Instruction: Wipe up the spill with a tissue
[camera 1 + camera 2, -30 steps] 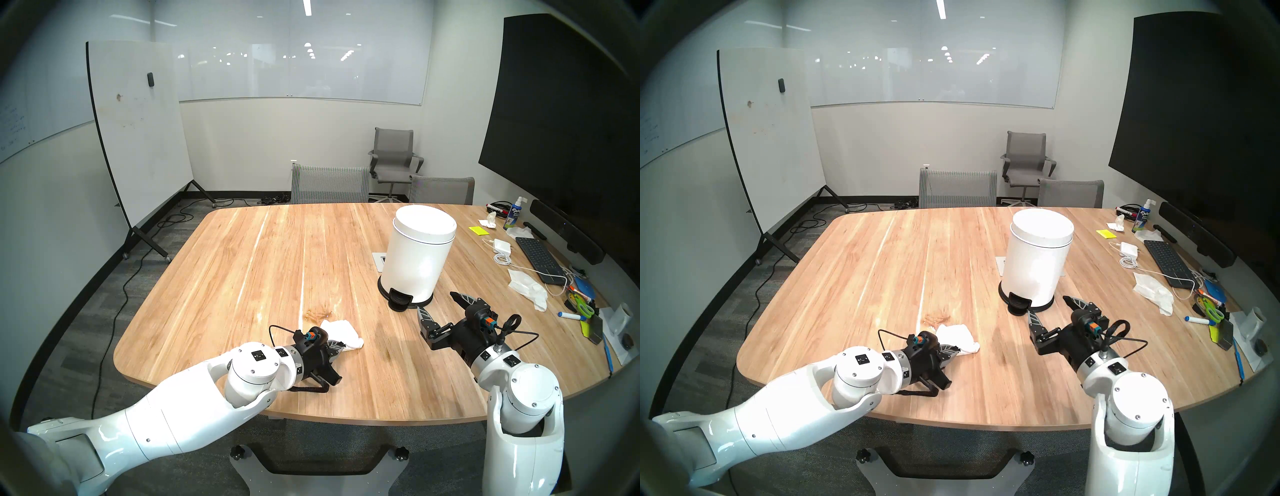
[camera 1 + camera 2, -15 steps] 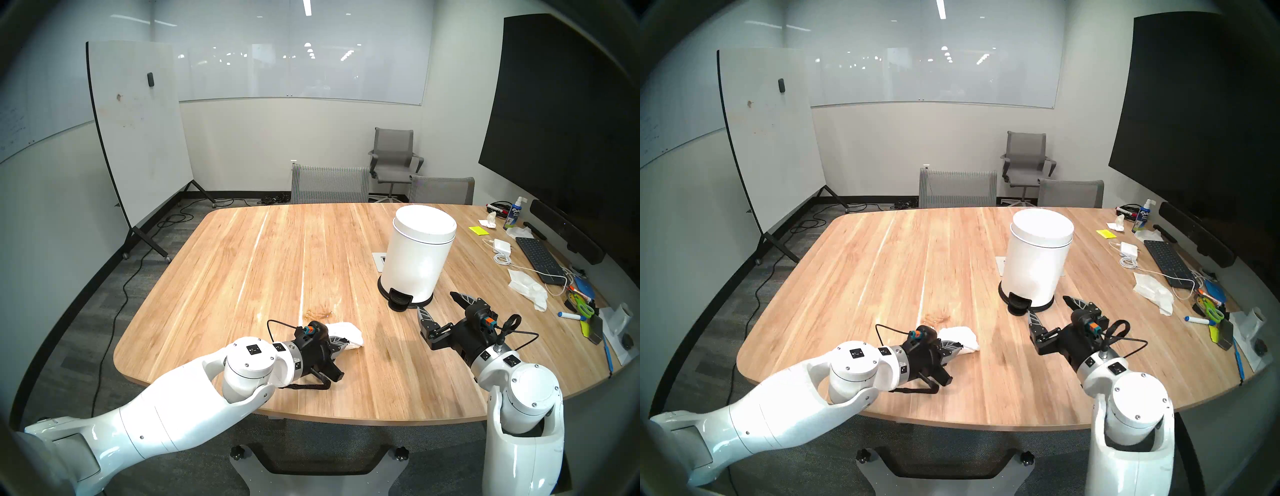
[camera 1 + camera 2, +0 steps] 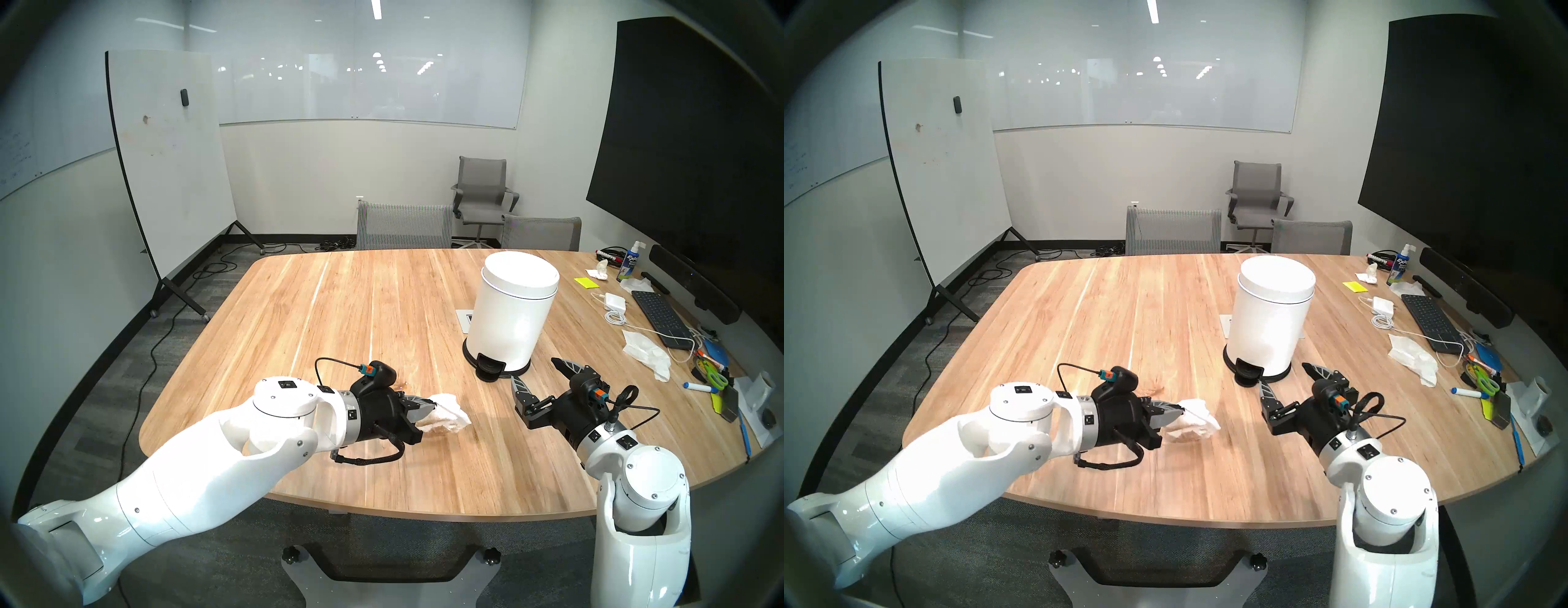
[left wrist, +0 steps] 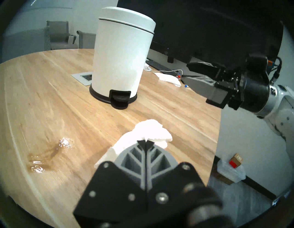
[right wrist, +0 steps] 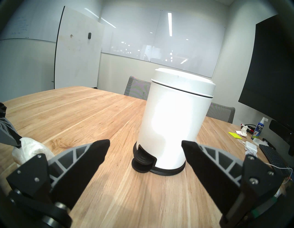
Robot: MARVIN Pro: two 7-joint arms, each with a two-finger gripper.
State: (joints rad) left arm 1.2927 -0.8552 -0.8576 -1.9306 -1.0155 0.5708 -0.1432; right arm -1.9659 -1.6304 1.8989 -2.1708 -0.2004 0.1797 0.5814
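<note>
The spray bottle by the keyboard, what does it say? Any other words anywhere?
"EXPO" on the spray bottle; below it "WHITE BOARD", partly cut off, and smaller print too blurred to read.
Handwriting on the wall whiteboard: too faint to read.
Marker label: too small to read.
Nothing else has words.

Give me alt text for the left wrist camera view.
Closed left gripper jaws pinch a crumpled white tissue above a light wooden table. An amber-brown liquid spill glistens at left; a white pedal bin stands behind.

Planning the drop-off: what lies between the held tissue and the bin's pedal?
Only bare wooden table separates the tissue from the bin's pedal, per the left wrist view.
</note>
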